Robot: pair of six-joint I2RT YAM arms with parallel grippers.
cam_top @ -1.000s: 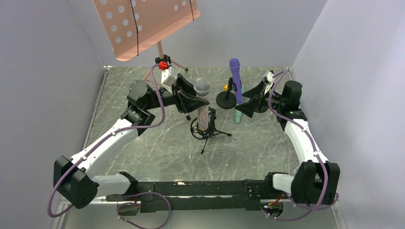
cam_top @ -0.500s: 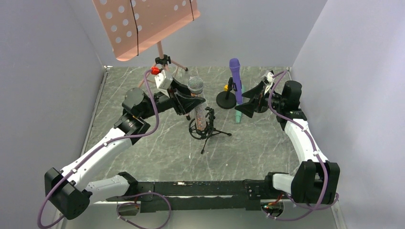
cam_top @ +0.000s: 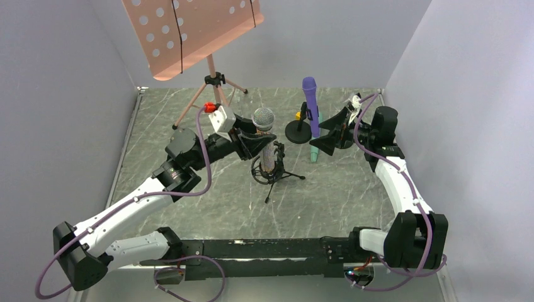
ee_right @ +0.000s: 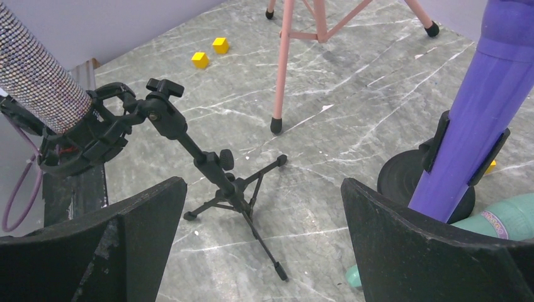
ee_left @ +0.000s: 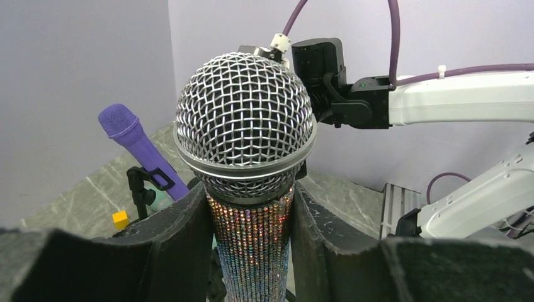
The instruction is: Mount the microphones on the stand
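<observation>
The glittery bronze microphone point(cam_top: 264, 118) with a silver mesh head stands upright in the clip of a small black tripod stand point(cam_top: 277, 176). My left gripper point(cam_top: 261, 139) is shut on its body just below the head, as the left wrist view point(ee_left: 252, 195) shows. The purple microphone point(cam_top: 310, 100) stands clipped in a round-base stand point(cam_top: 297, 132). The mint-green microphone point(cam_top: 313, 153) lies on the table beside that base. My right gripper point(cam_top: 324, 141) is open and empty, close to the right of the purple and green microphones point(ee_right: 264, 182).
A pink perforated music stand point(cam_top: 189, 31) rises at the back left on tripod legs point(ee_right: 283, 63). Two yellow cubes point(ee_right: 200, 60) lie near it and another point(cam_top: 297, 115) by the round base. Grey walls close in the marble table point(cam_top: 189, 189).
My left arm swung the bronze microphone's head left, then back right and slightly lower, and its wrist moved nearer. The right arm has not moved.
</observation>
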